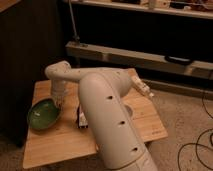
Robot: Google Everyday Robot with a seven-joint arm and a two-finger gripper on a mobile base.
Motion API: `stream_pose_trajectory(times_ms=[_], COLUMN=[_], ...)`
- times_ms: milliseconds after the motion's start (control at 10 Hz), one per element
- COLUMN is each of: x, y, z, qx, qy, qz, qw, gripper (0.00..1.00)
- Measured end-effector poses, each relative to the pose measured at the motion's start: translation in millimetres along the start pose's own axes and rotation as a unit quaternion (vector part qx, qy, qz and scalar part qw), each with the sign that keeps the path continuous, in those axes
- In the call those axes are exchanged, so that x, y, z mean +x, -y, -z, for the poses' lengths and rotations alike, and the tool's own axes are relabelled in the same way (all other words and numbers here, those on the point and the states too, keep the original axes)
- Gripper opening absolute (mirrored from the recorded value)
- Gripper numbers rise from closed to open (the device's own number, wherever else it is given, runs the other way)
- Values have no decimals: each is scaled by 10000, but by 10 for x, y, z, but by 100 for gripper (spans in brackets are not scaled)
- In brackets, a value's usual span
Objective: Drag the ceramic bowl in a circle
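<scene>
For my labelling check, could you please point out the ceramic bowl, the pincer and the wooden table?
ceramic bowl (42, 116): camera view, green inner floor.
pincer (59, 102): camera view, lower end, at the bowl's right rim.
wooden table (55, 148): camera view, bare front top.

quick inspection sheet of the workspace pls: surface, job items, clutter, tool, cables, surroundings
surface: light wooden table, low, on a speckled floor
job's things: green ceramic bowl, upright at the table's left edge
clutter: dark packet right of the bowl; small white item near the back right corner
grippers: tool down at the bowl's far right rim; contact cannot be told
cables: dark cables on the floor to the right
surroundings: metal shelf rail behind; dark cabinet to the left
</scene>
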Motion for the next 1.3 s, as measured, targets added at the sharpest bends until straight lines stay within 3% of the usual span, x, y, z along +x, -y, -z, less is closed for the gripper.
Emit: stream_pose_trajectory(times_ms=[200,500,800,1000,1300], x=[74,445,846,1022,1355], y=[227,683,948,973,767], z=[117,333,362,320,116], qx=[189,418,512,507,333], qy=[-3,-33,-282,-490,-870], qz=[-217,-567,-862,-926,-891], qw=[9996,9975,9946,9932,9917], gripper=[0,0,0,0,0])
